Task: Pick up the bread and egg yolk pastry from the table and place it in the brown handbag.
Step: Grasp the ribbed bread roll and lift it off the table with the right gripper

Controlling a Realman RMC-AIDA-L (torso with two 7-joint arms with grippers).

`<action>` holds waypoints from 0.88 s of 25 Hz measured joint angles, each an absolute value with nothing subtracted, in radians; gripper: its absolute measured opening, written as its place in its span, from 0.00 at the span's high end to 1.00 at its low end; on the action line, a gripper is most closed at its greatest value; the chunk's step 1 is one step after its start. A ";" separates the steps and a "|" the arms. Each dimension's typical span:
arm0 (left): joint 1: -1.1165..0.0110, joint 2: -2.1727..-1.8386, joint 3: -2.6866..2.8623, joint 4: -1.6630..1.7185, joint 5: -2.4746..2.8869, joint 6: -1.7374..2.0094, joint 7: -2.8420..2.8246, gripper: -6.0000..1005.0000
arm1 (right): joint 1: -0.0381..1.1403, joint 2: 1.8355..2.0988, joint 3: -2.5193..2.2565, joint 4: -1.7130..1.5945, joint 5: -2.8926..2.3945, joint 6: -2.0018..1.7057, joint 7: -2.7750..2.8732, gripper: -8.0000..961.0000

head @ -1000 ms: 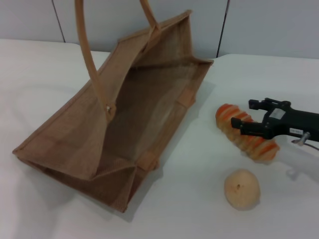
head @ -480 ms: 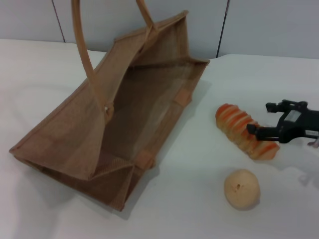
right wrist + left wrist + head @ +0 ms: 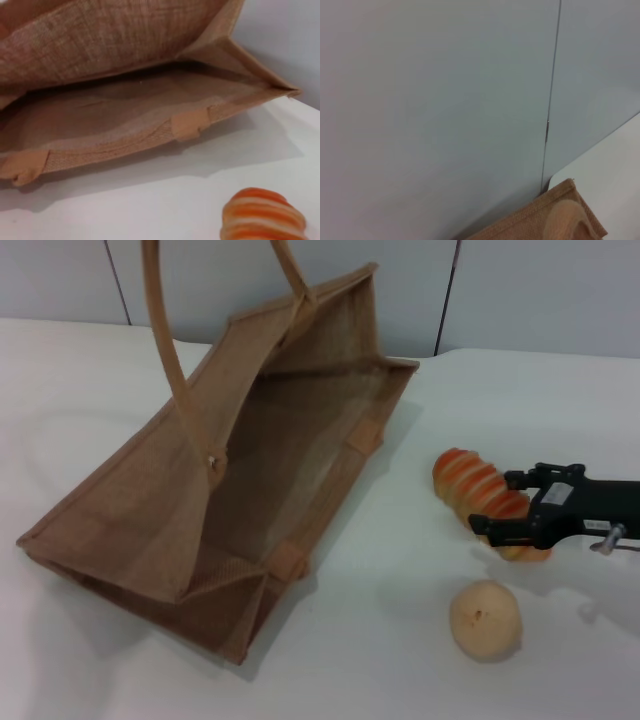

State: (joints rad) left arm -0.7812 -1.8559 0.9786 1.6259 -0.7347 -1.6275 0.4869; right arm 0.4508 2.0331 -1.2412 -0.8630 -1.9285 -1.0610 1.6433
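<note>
Right gripper [image 3: 510, 502]: jaws spread wide, straddling the near end of the bread, not clamped.
Bread [image 3: 473, 483]: on the white table [image 3: 400, 580], at 3 o'clock from the brown handbag.
Egg yolk pastry [image 3: 485, 619]: on the table at 6 o'clock from the bread, apart from it.
Brown handbag [image 3: 250, 470]: tilted on its side, mouth open toward the bread, handles up.
Left gripper: not seen; its wrist camera faces the wall.
</note>
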 joint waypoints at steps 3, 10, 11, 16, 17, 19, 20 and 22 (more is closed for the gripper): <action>-0.781 -1.855 0.979 1.626 -0.735 -1.627 0.486 0.88 | 0.457 2.032 -1.265 -0.859 -1.931 -1.041 1.657 0.08; -0.781 -1.859 0.979 1.626 -0.715 -1.627 0.486 0.88 | 0.476 2.031 -1.279 -0.846 -1.982 -1.016 1.700 0.08; -0.781 -1.861 0.979 1.626 -0.711 -1.628 0.486 0.88 | 0.477 2.031 -1.279 -0.850 -1.986 -1.018 1.706 0.08; -0.781 -1.862 0.979 1.620 -0.708 -1.630 0.489 0.87 | 0.469 2.034 -1.279 -0.888 -1.990 -1.030 1.720 0.08; -0.781 -1.862 0.979 1.619 -0.708 -1.630 0.489 0.87 | 0.467 2.034 -1.277 -0.896 -1.990 -1.037 1.723 0.08; -0.780 -1.861 0.979 1.617 -0.708 -1.630 0.489 0.87 | 0.466 2.034 -1.272 -0.917 -1.990 -1.052 1.734 0.09; -0.780 -1.861 0.979 1.617 -0.708 -1.630 0.490 0.87 | 0.464 2.034 -1.271 -0.926 -1.990 -1.057 1.740 0.09; -0.778 -1.861 0.979 1.616 -0.707 -1.630 0.490 0.87 | 0.456 2.032 -1.272 -0.948 -1.994 -1.059 1.755 0.09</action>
